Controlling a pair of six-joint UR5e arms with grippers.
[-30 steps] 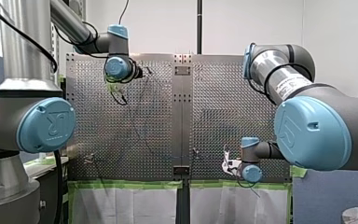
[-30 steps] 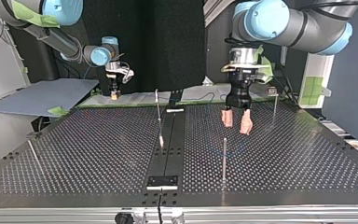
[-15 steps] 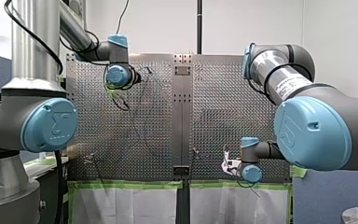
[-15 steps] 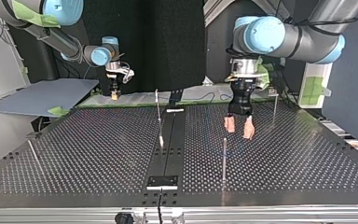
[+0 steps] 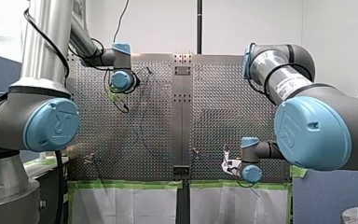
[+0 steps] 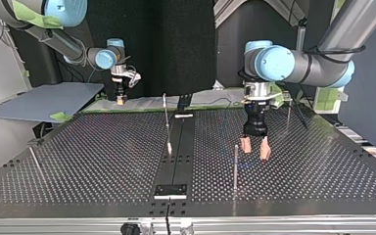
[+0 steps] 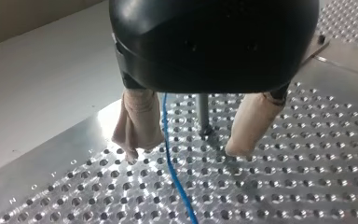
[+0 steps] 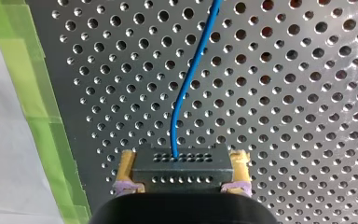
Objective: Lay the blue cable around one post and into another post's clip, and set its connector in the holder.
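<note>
Now, in the top view, our left gripper (image 6: 255,149) hangs spread beside a post (image 6: 235,165). From the left wrist, the blue cable (image 7: 172,168) runs between its parted pads (image 7: 137,123). From the right wrist, our right gripper (image 8: 183,159) clamps the black connector (image 8: 181,171).

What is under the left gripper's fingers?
The blue cable runs between the open fingers over the perforated table, a post just ahead. The left gripper hides the cable's upper stretch.

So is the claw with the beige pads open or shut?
Open. In the left wrist view, the beige pads of my left gripper stand wide apart, and the thin blue cable runs between them unpinched.
</note>
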